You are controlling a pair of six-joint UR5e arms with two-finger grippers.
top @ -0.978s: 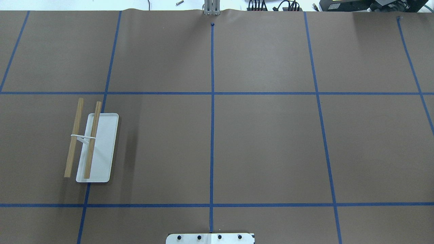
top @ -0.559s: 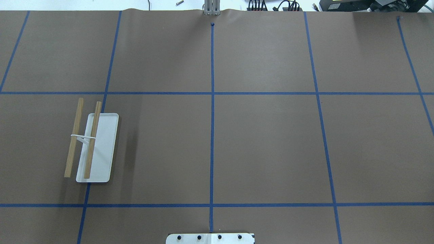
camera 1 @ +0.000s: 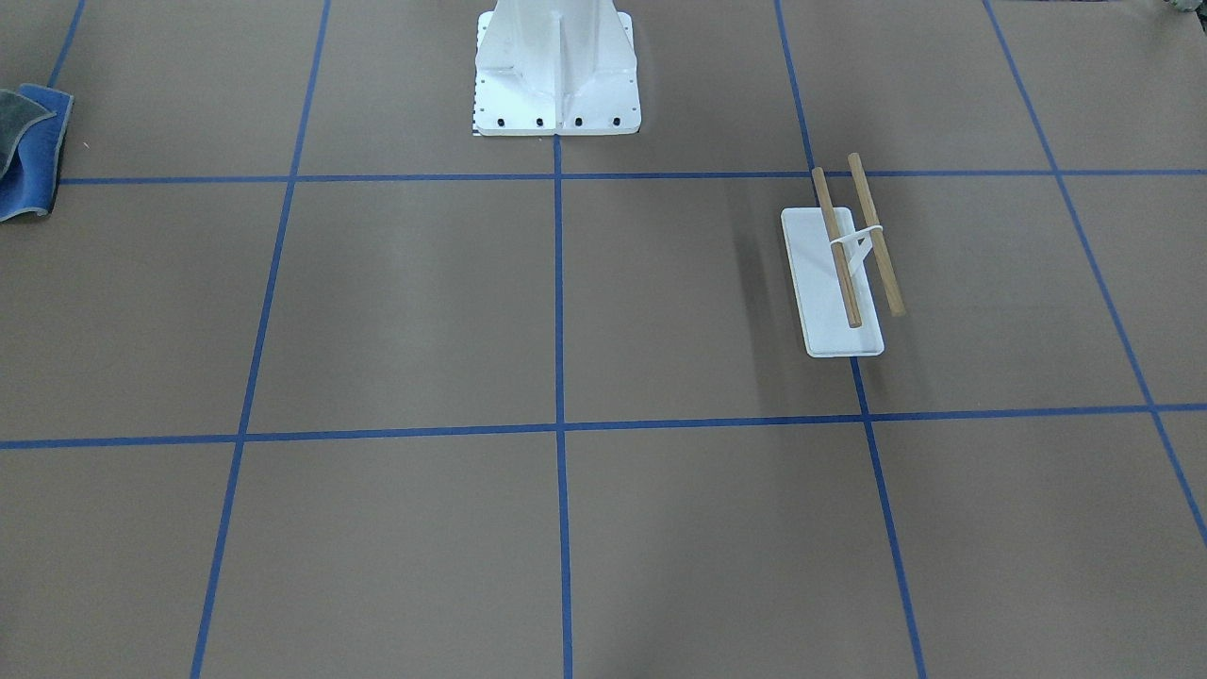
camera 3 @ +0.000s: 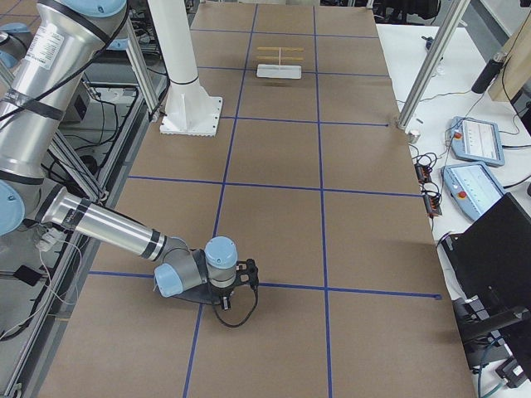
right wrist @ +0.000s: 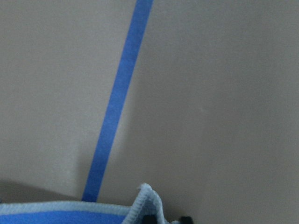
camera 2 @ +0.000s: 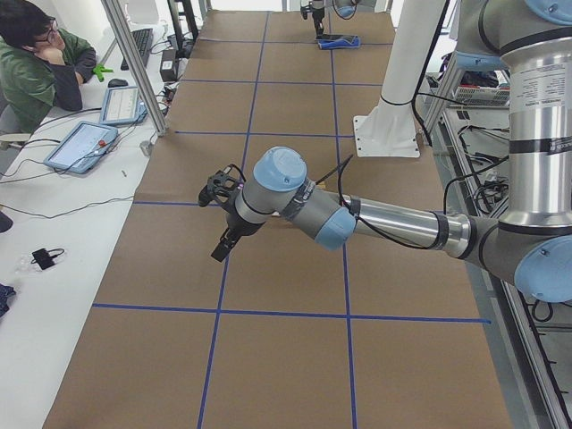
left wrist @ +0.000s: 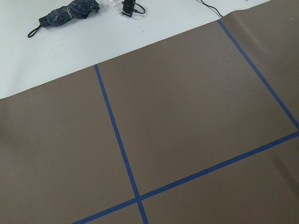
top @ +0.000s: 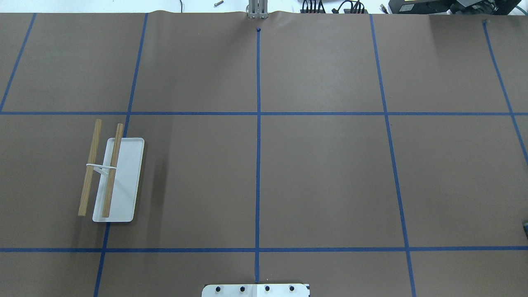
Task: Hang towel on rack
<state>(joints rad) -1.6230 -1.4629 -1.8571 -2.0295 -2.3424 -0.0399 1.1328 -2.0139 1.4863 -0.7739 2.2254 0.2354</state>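
The right arm reaches low and nearly flat over the tabletop (top: pixel 321 173) at the robot's right end. Its wrist is bent down and the right gripper (camera 3: pixel 239 282) is just above the surface.

Judged purpose: to reach the towel (camera 1: pixel 28 156), which lies there folded, grey over blue. The right wrist view shows its pale-edged blue border with one corner raised, a likely pick point. Whether the fingers are released or clenched cannot be told.

The wooden-rail rack (top: pixel 112 169) stands well apart on the robot's left half. Both rails are bare, their ends free for draping.

The left arm is beyond the rack, raised with the elbow bent, apparently parked off the route. The left gripper (camera 2: pixel 221 248) points down at the tabletop. The state of its fingers cannot be told.
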